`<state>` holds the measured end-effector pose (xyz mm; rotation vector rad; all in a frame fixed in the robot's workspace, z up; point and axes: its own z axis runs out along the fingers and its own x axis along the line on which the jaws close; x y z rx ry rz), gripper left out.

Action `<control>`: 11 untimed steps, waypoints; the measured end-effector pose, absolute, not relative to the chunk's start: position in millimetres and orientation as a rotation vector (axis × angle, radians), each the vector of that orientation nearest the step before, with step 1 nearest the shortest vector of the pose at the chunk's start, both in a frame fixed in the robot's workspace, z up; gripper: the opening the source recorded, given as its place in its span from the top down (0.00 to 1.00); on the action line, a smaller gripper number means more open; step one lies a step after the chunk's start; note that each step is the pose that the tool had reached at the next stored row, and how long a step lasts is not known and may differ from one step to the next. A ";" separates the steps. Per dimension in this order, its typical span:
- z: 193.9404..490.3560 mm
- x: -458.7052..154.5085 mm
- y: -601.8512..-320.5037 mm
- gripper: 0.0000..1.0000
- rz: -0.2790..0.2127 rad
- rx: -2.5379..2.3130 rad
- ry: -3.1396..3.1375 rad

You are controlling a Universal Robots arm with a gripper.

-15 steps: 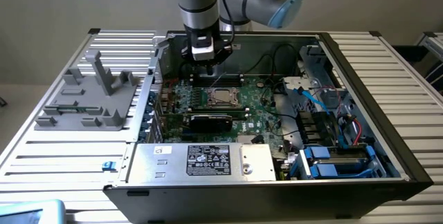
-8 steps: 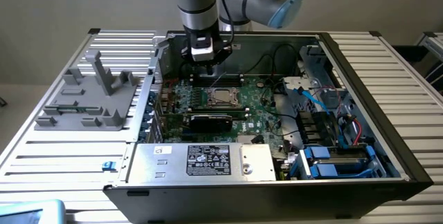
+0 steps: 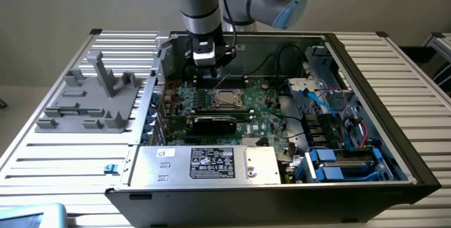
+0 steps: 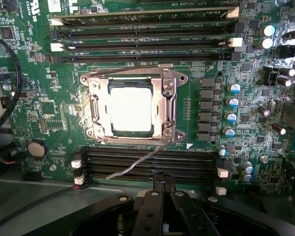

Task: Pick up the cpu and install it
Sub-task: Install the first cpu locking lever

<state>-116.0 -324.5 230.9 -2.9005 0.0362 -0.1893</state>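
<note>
The cpu (image 4: 131, 109) is a pale silver square lying flat inside the metal socket frame (image 4: 169, 105) on the green motherboard. It also shows in the exterior view as a small silver square (image 3: 226, 99) in the middle of the open computer case. My gripper (image 4: 163, 185) is shut, its two black fingertips pressed together with nothing between them. It hovers above the memory slots beside the socket, apart from the cpu. In the exterior view the gripper (image 3: 211, 73) hangs over the board's far side, just behind the socket.
A thin wire lever (image 4: 137, 164) sticks out from the socket across the memory slots (image 4: 152, 167). A large silver box with a label (image 3: 211, 164) stands at the case front. Blue drive bays (image 3: 338, 162) and cables sit on the exterior view's right. A grey fixture (image 3: 95, 98) sits on the left.
</note>
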 end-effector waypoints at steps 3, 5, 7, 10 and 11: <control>230.1 -116.7 -326.4 0.89 -0.191 -2.900 0.044; 229.4 -116.7 -326.4 0.89 -0.194 -2.901 0.075; 228.7 -116.8 -326.4 0.89 -0.199 -2.901 0.117; 227.5 -117.1 -326.5 0.89 -0.205 -2.900 0.167; 227.2 -117.4 -326.5 0.89 -0.206 -2.900 0.177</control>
